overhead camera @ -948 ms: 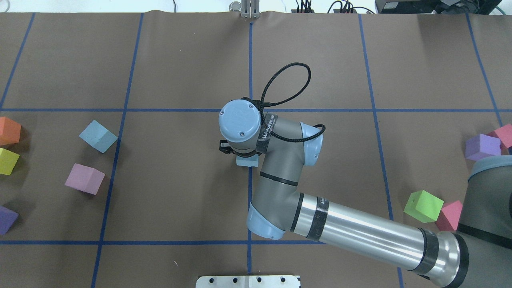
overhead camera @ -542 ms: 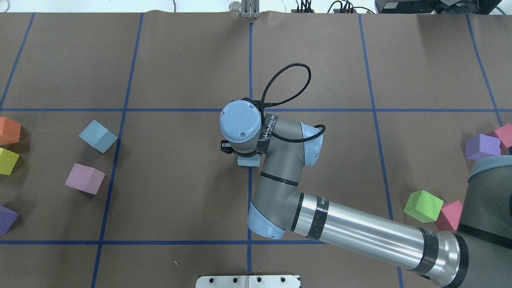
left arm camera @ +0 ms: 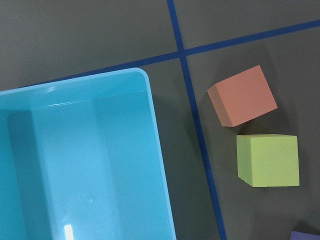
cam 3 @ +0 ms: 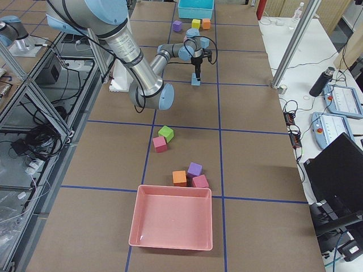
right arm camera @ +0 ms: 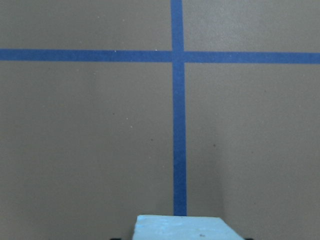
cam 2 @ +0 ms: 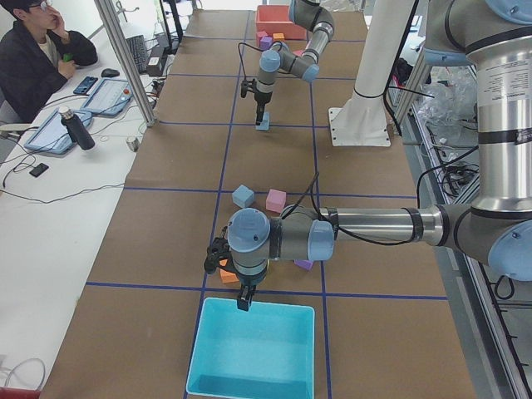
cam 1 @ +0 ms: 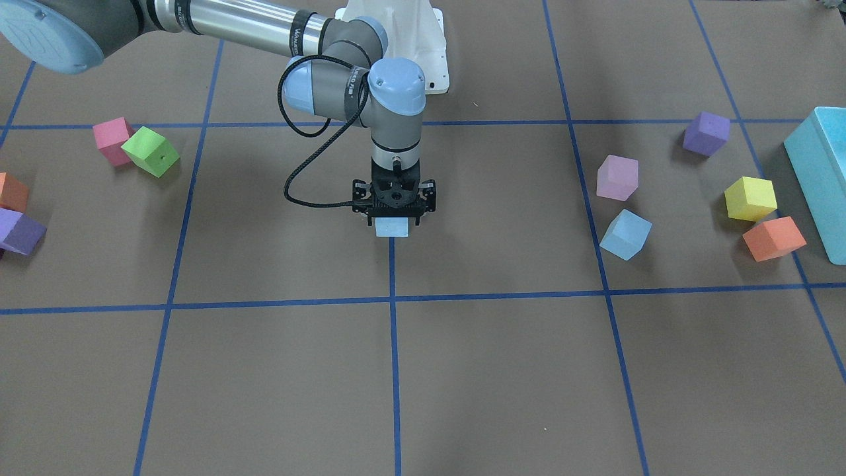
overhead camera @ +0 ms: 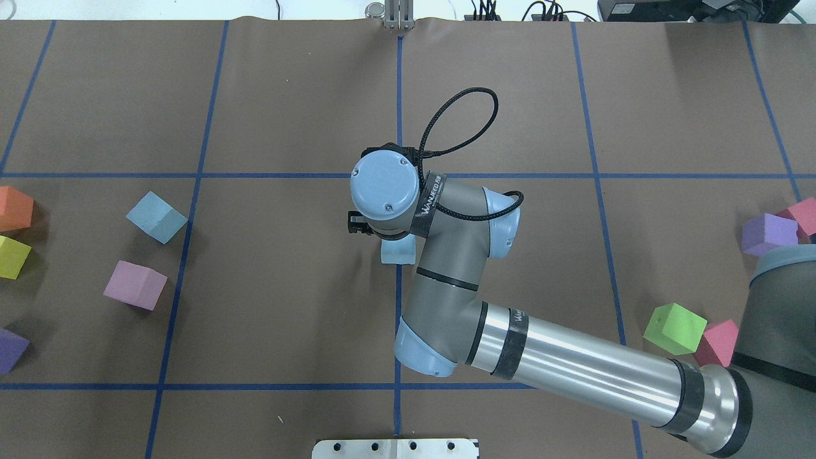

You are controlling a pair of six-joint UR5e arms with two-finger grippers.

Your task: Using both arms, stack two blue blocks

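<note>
One sky-blue block (cam 1: 391,229) sits on the blue centre line in the middle of the table; it also shows in the overhead view (overhead camera: 396,252) and at the bottom edge of the right wrist view (right arm camera: 180,227). My right gripper (cam 1: 392,223) points straight down just over it. Its jaws stand slightly apart from the block's sides, open. The second blue block (cam 1: 624,235) (overhead camera: 156,217) lies tilted on my left side, near a pink cube. My left gripper (cam 2: 243,301) hangs over the turquoise box. It shows only in the exterior left view, so I cannot tell its state.
The turquoise box (cam 1: 819,178) (left arm camera: 155,150) stands at my far left. Beside it are orange (cam 1: 773,238), yellow (cam 1: 749,198), purple (cam 1: 706,133) and pink (cam 1: 617,177) cubes. A green cube (cam 1: 152,151) and a red-pink cube (cam 1: 110,134) lie on my right. A pink tray (cam 3: 170,218) is at the right end.
My right wrist has drawn back from the centre blue block. The block stayed in place and more of it now shows.
</note>
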